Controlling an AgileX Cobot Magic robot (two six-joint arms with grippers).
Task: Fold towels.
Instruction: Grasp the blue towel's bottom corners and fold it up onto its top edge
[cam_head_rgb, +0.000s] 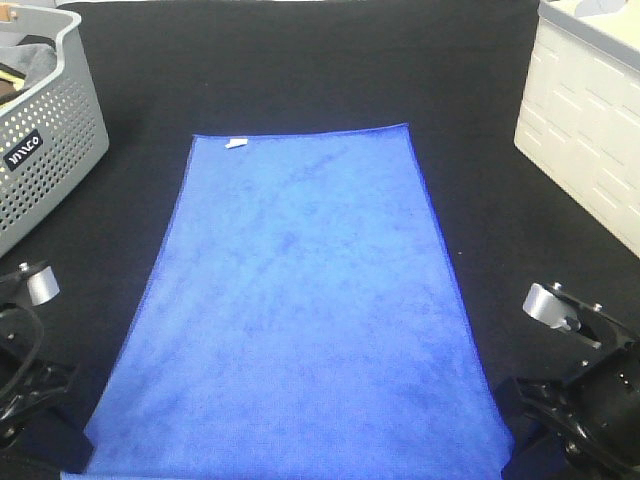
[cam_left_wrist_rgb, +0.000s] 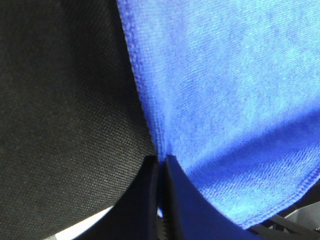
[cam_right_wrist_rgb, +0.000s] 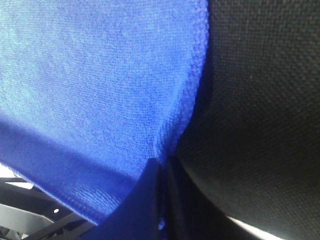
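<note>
The towel (cam_head_rgb: 300, 300) is spread flat on the desk (cam_head_rgb: 300, 70), its near corners pinched by the closed left claw (cam_left_wrist_rgb: 161, 167) and right claw (cam_right_wrist_rgb: 164, 170). Both corners are best lifted level and carried together to the far edge.

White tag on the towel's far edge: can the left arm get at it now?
Probably not yet: the left tool is shut on the near corner of the towel. Nothing lies on it between tool and white tag, so letting go should free the way.
</note>
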